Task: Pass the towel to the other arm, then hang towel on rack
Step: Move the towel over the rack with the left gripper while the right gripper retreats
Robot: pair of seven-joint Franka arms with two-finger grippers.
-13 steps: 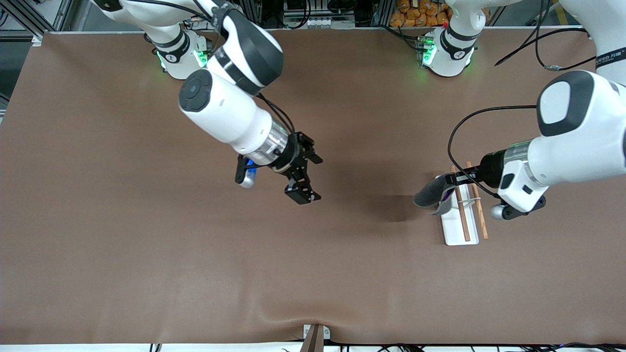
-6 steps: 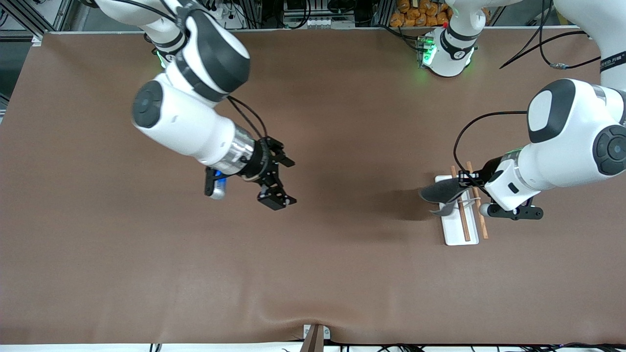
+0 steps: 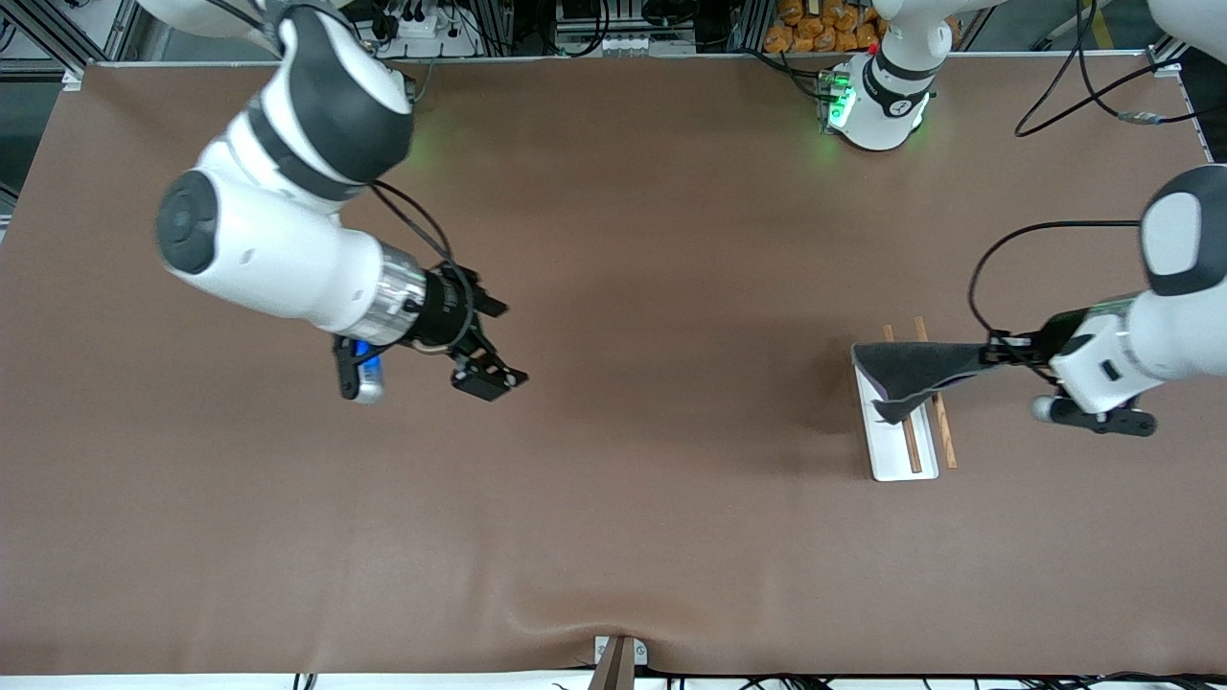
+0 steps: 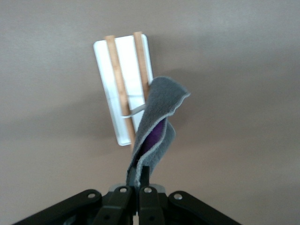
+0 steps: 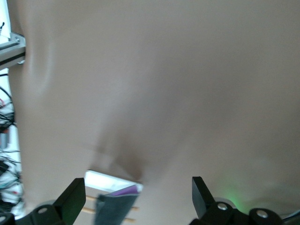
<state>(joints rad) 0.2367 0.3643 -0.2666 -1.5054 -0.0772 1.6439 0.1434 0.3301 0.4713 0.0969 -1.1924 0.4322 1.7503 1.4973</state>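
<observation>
A: Grey towel [image 3: 915,369] is hanging from the left gripper [image 3: 1002,352], fingers pinching one corner, draping over the rack [image 3: 906,455].

B: It's risking bunching beside the rods. The right gripper [image 3: 479,359] is moving away, fingers wide, over bare surface [image 3: 613,537].

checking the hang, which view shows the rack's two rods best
The left wrist view: both rods of the rack run clearly, the towel covering only one end. The front view shows the towel draped across them; the right wrist view catches just a corner.
</observation>
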